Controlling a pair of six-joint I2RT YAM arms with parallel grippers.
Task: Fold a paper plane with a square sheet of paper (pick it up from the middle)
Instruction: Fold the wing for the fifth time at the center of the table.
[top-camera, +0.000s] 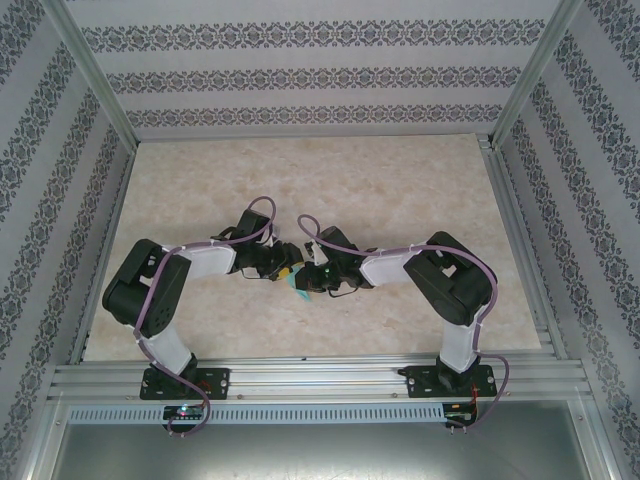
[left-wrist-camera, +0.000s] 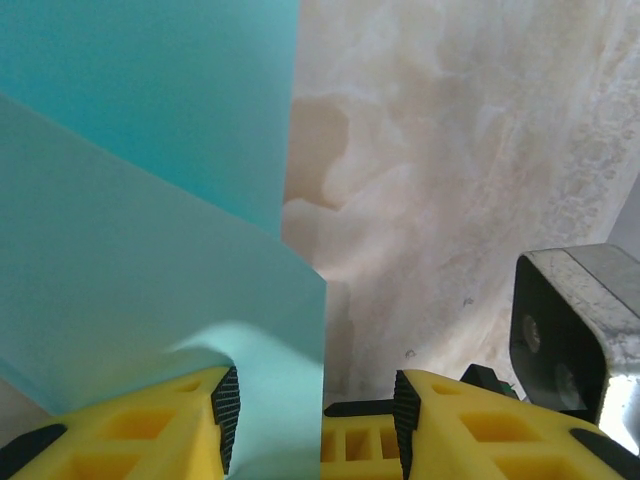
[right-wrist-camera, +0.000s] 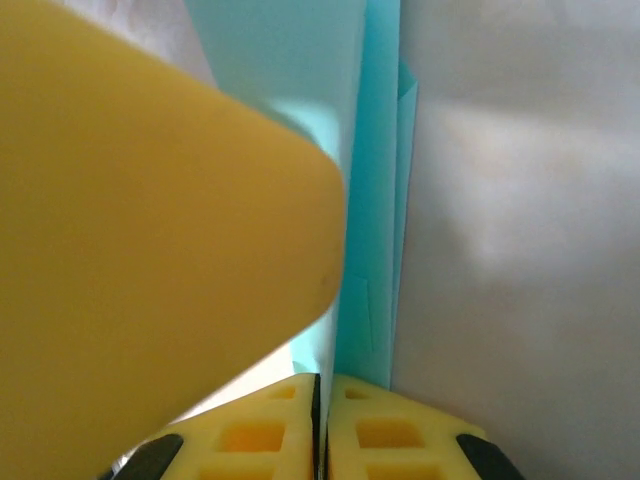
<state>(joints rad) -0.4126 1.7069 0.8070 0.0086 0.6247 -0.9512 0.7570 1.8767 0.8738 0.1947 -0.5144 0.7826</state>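
Facing inward, elbows out, right gripper (right-wrist-camera: 322, 388) clamps the sheet (left-wrist-camera: 150, 300), left gripper (left-wrist-camera: 315, 400) jaws wide.

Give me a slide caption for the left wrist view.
Close-up: folded turquoise paper between the left gripper's open yellow fingers, above a marbled tabletop.

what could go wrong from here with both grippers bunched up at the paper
1. The right gripper looks shut on just one edge of the folded turquoise paper, while the left gripper stands open around it. A sideways tug could slip or tear the thin sheet.
2. The grippers crowd each other: a left finger looms right beside the right wrist camera, so the next move could knock them together.
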